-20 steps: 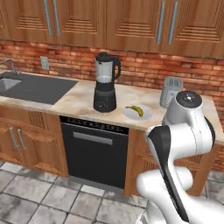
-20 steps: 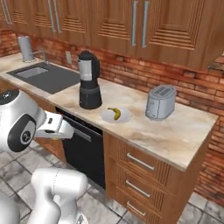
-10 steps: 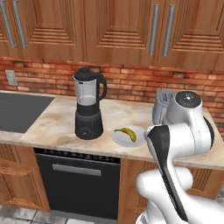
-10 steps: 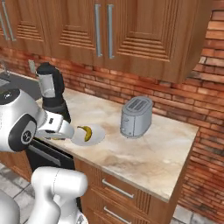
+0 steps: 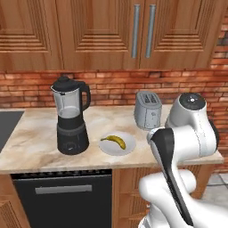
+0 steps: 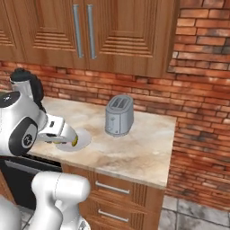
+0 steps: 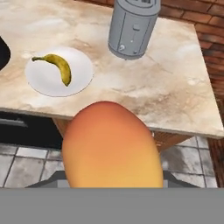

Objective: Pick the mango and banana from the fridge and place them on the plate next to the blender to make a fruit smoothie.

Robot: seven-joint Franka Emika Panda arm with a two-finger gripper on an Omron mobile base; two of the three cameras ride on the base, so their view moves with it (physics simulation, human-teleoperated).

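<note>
A kitchen scene with a beige marble table (image 5: 40, 138) under wooden wall cupboards (image 5: 111, 33) and a red brick wall. On the table stands a black-based blender with a clear jar and black lid (image 5: 70, 116). Just beside it, to its right, lies a small round flat white plate (image 5: 117, 144), and on the plate rests a curved yellow banana with dark ends (image 5: 113, 140). A silver toaster (image 5: 148, 109) stands further right, apart from the plate. In the hand view, a roundish orange-red mango (image 7: 112, 148) is clasped in the tool, up in the air in front of the table edge, nearer than the plate (image 7: 59, 72) and the banana (image 7: 58, 66).
</note>
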